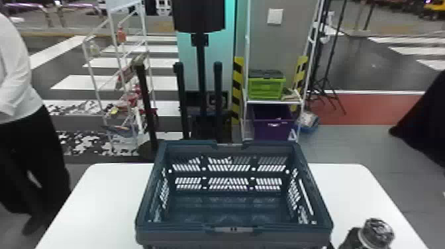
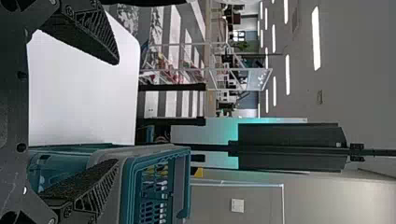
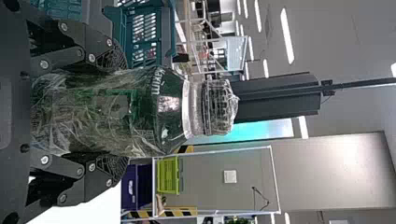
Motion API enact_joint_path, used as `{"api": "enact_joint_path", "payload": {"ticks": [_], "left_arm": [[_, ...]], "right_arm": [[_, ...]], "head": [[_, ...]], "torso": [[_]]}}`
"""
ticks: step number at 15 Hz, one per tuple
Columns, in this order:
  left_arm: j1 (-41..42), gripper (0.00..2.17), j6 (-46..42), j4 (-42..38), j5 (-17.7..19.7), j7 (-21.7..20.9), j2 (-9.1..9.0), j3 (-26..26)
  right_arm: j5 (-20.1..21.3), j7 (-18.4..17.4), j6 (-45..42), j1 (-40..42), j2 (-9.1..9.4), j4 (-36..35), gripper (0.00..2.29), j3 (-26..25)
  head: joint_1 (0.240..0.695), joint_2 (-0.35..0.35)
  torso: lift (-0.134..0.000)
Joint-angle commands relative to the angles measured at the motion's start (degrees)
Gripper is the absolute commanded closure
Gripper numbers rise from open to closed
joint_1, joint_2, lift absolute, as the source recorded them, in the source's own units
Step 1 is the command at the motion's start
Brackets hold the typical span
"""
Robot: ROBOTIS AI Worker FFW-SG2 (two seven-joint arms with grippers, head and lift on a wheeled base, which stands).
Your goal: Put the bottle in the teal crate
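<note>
The bottle is pinched upright around its body by the right gripper, probably so that it can be set down steadily. It is held outside the teal crate, beside its right end. The left gripper is spread and empty, apparently not needed for one bottle

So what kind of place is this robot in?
Probably an indoor robotics test or demo hall, though I can't be certain. Strip lights line the ceiling, crosswalk-like stripes mark the floor, and a hazard-striped post stands near a rack.
</note>
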Motion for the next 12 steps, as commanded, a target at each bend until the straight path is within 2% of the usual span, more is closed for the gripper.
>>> {"api": "enact_joint_path", "payload": {"ticks": [1, 7, 12], "left_arm": [[-0.1, 0.14, 0.0, 0.0, 0.0, 0.0, 0.08, 0.0], [-0.2, 0.14, 0.2, 0.2, 0.1, 0.1, 0.61, 0.0], [0.0, 0.14, 0.0, 0.5, 0.3, 0.0, 0.87, 0.0]], "right_arm": [[0.0, 0.0, 0.0, -0.1, 0.00, 0.1, 2.04, 0.0], [0.6, 0.0, 1.6, -1.2, 0.00, -2.8, 2.04, 0.0], [2.3, -0.2, 14.1, -6.9, -0.26, -7.4, 2.04, 1.8]], "head": [[0.499, 0.000], [0.499, 0.000], [0.499, 0.000]], "torso": [[0.000], [0.000], [0.000]]}}
